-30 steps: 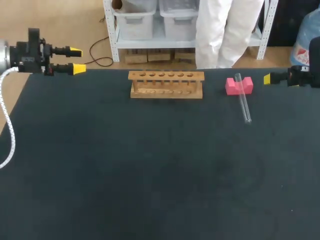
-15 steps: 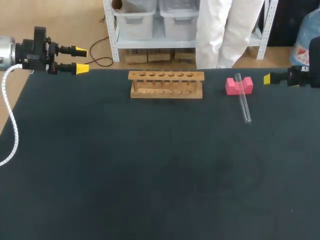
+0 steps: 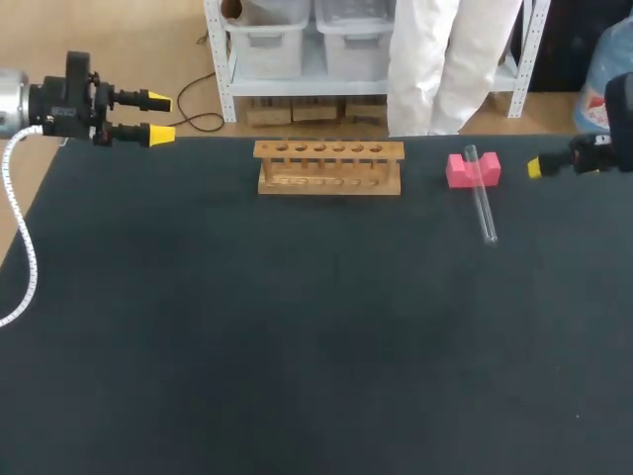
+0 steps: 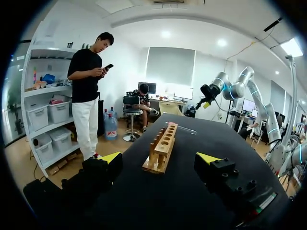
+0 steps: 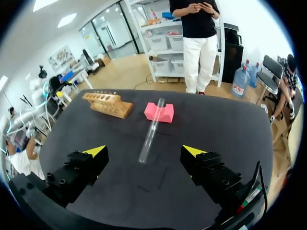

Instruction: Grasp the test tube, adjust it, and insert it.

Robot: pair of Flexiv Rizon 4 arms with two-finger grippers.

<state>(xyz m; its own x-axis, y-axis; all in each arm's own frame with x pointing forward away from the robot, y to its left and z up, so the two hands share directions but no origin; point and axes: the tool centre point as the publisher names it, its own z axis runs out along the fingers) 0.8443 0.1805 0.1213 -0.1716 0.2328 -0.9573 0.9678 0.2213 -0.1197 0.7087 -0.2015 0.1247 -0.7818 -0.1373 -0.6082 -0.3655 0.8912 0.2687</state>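
A clear test tube [image 3: 482, 194] lies at the table's back right, its far end propped on a pink block [image 3: 472, 170]. In the right wrist view the test tube [image 5: 151, 130] runs ahead of my right gripper [image 5: 145, 152], between its wide-open fingers but well beyond the tips, up to the pink block [image 5: 160, 112]. The wooden rack [image 3: 328, 166] with a row of holes stands at the back middle. My right gripper [image 3: 535, 166] shows one yellow tip at the right edge. My left gripper [image 3: 158, 117] hangs open at the back left; the rack [image 4: 163, 146] lies ahead of its tips [image 4: 160, 157].
The dark table [image 3: 297, 327] stretches bare across its middle and front. A white cable [image 3: 20, 259] hangs from my left arm along the table's left edge.
My left gripper has shifted a little to the right and up. My right gripper's yellow tip has drawn slightly down and to the right. The tube, block and rack have not moved.
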